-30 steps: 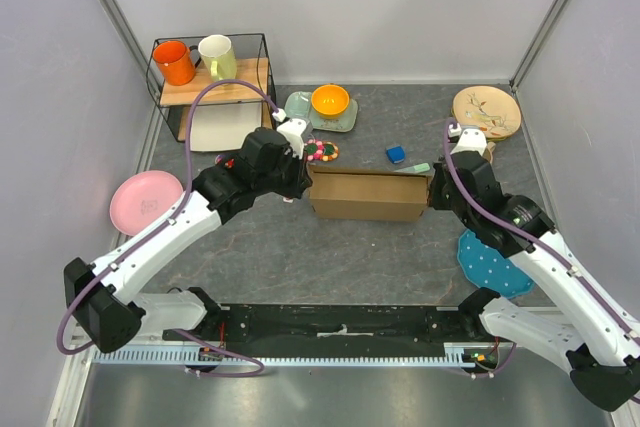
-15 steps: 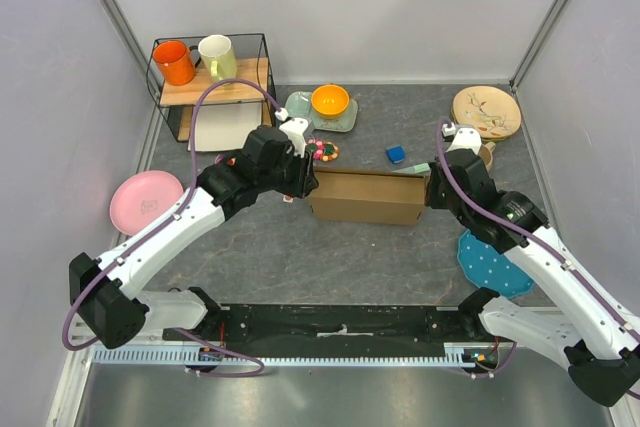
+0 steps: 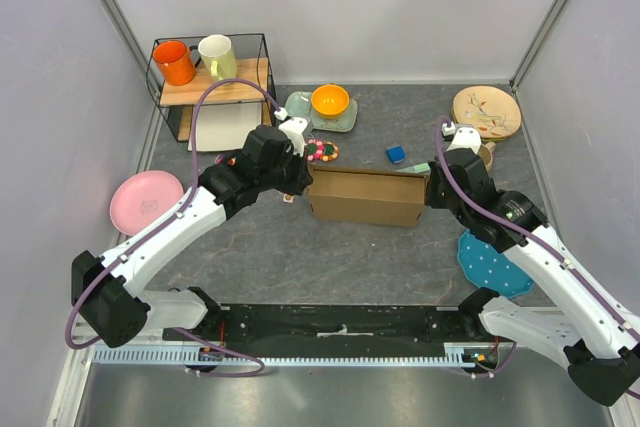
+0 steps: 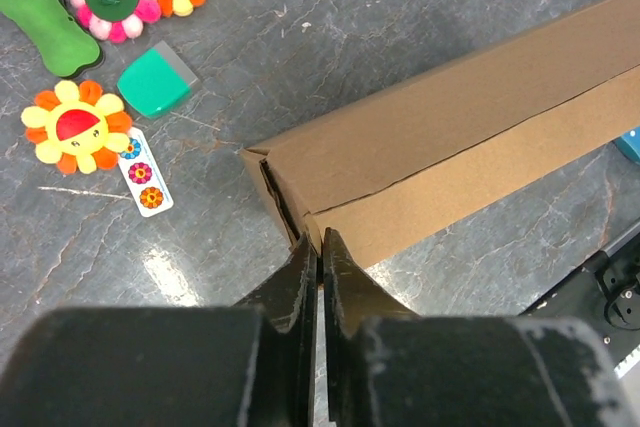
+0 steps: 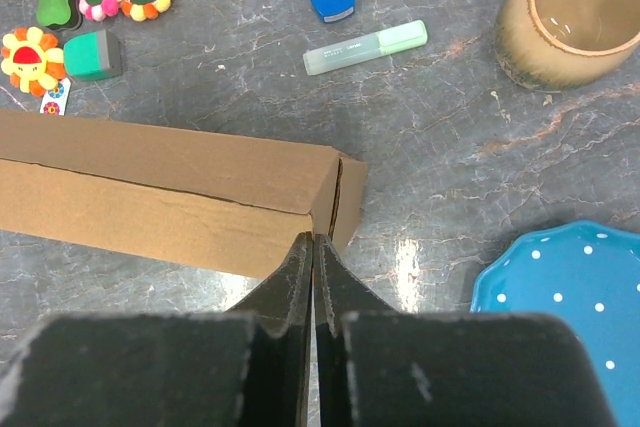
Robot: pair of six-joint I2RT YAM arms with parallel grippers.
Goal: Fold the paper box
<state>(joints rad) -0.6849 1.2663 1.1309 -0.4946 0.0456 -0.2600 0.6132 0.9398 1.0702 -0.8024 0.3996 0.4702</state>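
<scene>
- Between the two grippers, spanning tip to tip: paper box (image 3: 365,197), folded shut.
- At its left end: left gripper (image 4: 318,239), clenched, tips touching the corner seam.
- At its right end: right gripper (image 5: 312,239), clenched, tips against the corner.
- Beyond the right tips, past the box: green pen (image 5: 365,47).

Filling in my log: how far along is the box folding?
Mostly done: the box is formed and closed, seam along its side. In hand: shut left fingers and right fingers meet its two end corners. Left: probably pressing the ends, where small gaps show, then backing off.
</scene>
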